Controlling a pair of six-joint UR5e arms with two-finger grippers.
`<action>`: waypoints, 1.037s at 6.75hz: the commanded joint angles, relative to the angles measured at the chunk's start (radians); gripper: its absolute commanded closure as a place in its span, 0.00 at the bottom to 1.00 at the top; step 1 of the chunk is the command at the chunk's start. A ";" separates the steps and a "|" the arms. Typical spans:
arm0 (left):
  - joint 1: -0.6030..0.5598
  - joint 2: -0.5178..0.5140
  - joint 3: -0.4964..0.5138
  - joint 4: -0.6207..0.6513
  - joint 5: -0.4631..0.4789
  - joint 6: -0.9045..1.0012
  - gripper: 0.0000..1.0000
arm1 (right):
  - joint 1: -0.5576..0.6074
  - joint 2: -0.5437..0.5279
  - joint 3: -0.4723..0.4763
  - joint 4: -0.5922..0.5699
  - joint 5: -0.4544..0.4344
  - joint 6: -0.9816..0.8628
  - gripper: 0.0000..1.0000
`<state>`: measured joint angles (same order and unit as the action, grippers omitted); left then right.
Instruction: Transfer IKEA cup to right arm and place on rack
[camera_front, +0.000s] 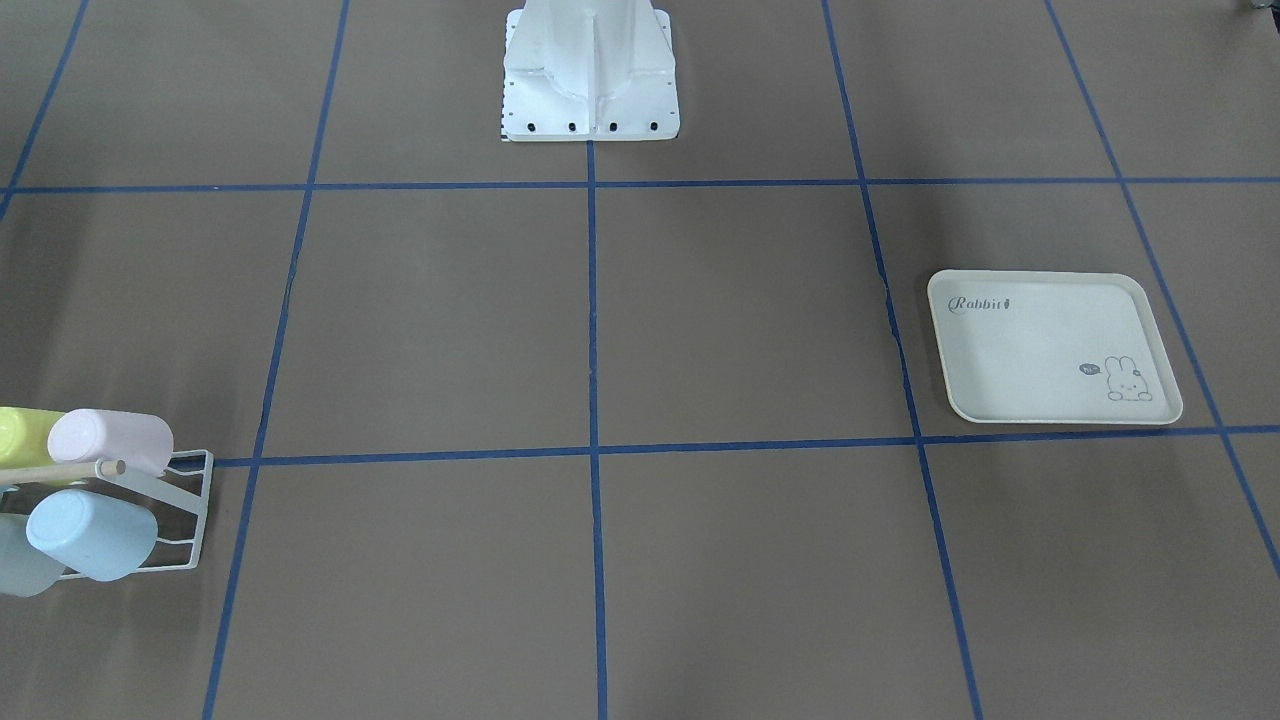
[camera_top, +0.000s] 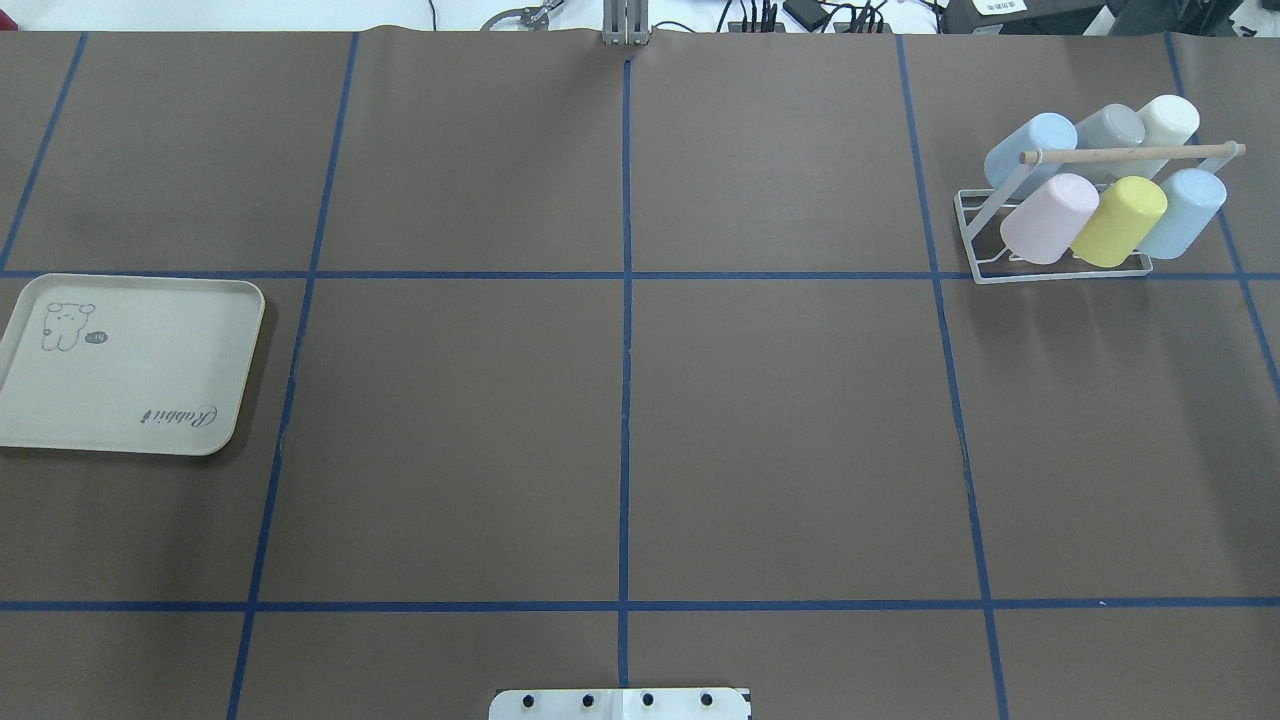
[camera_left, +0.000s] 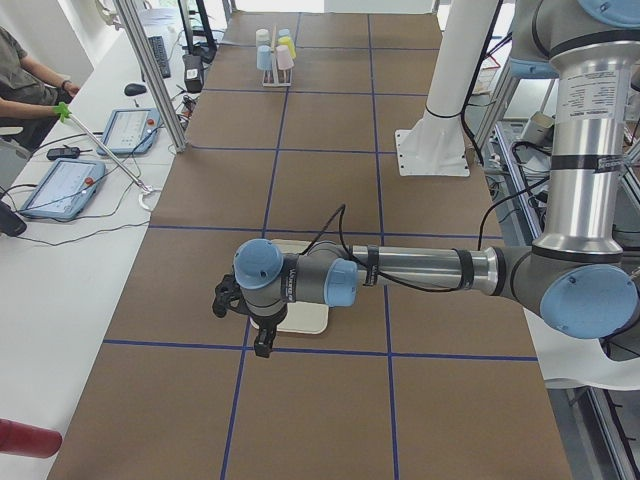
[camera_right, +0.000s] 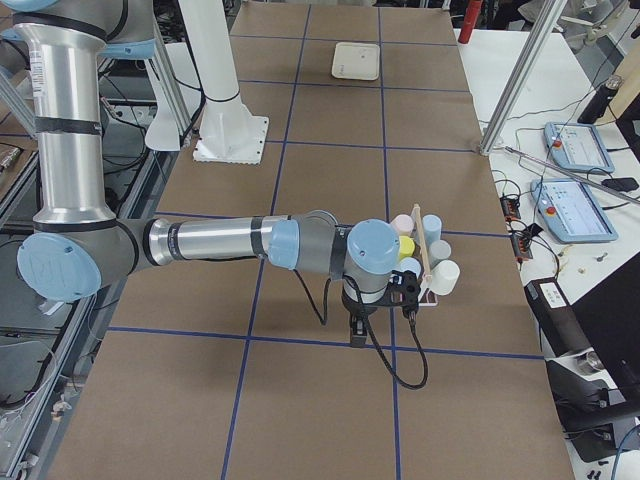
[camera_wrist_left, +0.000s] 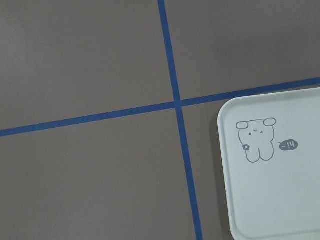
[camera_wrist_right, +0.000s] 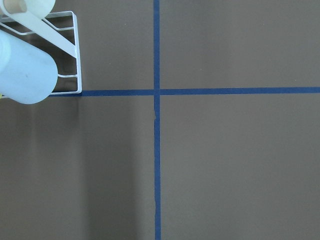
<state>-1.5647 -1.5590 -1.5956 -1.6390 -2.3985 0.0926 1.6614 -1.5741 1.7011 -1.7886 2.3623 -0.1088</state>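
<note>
Front view: a matte brown table (camera_front: 750, 330) gridded with blue tape and a rounded cream tray (camera_front: 1055, 345). Overhead: six smooth pastel cups (camera_top: 1118, 220) sit tilted on the white wire rack (camera_top: 967, 238), beneath its wooden rod (camera_top: 1130, 154). Side views: for the left gripper (camera_left: 258, 335) and right gripper (camera_right: 358, 330), I cannot tell whether either is parted or clenched.

Rack (camera_front: 207, 510) cut off at front view's edge; L tool (camera_left: 262, 348), R tool (camera_right: 357, 340) state unclear
</note>
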 joint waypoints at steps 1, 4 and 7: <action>0.000 -0.004 0.002 -0.002 0.002 -0.001 0.00 | 0.000 -0.001 -0.001 0.000 0.000 0.001 0.00; 0.000 -0.009 -0.001 -0.004 0.002 -0.002 0.00 | 0.000 -0.001 -0.001 0.000 0.002 0.001 0.00; 0.000 -0.016 -0.001 -0.004 0.002 -0.002 0.00 | 0.000 -0.001 0.002 0.002 0.002 0.001 0.00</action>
<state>-1.5647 -1.5729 -1.5964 -1.6429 -2.3961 0.0905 1.6613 -1.5758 1.7001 -1.7883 2.3638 -0.1074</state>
